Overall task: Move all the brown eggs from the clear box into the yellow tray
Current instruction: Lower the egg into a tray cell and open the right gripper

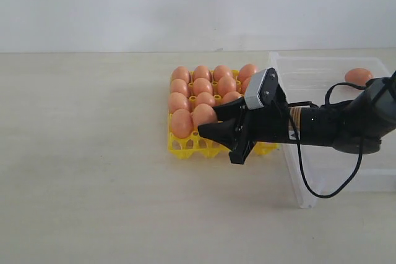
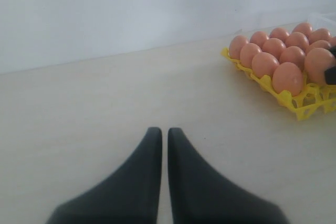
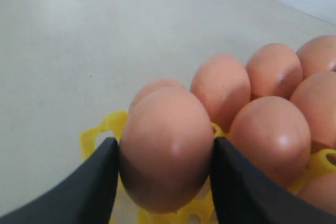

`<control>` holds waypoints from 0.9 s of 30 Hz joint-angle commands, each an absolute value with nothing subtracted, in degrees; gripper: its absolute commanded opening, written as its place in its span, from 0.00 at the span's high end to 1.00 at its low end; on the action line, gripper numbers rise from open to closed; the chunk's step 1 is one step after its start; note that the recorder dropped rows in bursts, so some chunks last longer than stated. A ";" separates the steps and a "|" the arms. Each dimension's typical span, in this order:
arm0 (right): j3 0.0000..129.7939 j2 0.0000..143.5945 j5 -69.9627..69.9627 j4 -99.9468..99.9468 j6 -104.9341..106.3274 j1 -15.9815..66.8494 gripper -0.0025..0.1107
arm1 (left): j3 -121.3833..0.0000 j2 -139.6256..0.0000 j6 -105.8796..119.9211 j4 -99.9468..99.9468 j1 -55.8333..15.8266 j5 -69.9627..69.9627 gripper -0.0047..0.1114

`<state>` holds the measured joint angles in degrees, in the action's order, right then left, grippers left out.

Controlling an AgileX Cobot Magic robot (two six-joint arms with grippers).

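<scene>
No text, label, brand, number or sign could be read, in any of the three views.

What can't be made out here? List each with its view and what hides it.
- Yellow tray, right cups: exterior view, covered by the right end effector.
- Clear box: exterior view, frame edge and arm hide part; contents beyond the lone egg unknown.
- Cup under the held egg: right wrist view, egg hides it.
</scene>
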<state>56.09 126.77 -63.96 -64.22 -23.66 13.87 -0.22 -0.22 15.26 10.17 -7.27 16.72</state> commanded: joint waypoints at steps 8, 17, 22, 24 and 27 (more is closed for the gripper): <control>56.09 126.84 -53.45 -61.81 -27.10 13.61 0.94 | 0.00 0.00 15.54 10.09 -7.04 16.25 0.93; 56.09 126.84 -55.12 -61.93 -27.00 13.61 0.46 | 0.00 0.00 15.54 10.09 -7.04 16.25 0.93; 56.09 126.33 -55.97 -61.93 -26.87 13.61 0.47 | 0.00 0.00 15.54 10.09 -7.04 16.25 0.93; 56.09 125.48 -55.85 -61.93 -26.87 13.61 0.47 | 0.00 0.00 15.54 10.09 -7.04 16.25 0.93; 56.09 123.46 -55.74 -61.58 -26.73 13.61 0.47 | 0.00 0.00 15.54 10.09 -7.04 16.25 0.93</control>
<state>56.07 125.55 -57.17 -62.51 -26.57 13.87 -0.22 -0.22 15.26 10.17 -7.27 16.72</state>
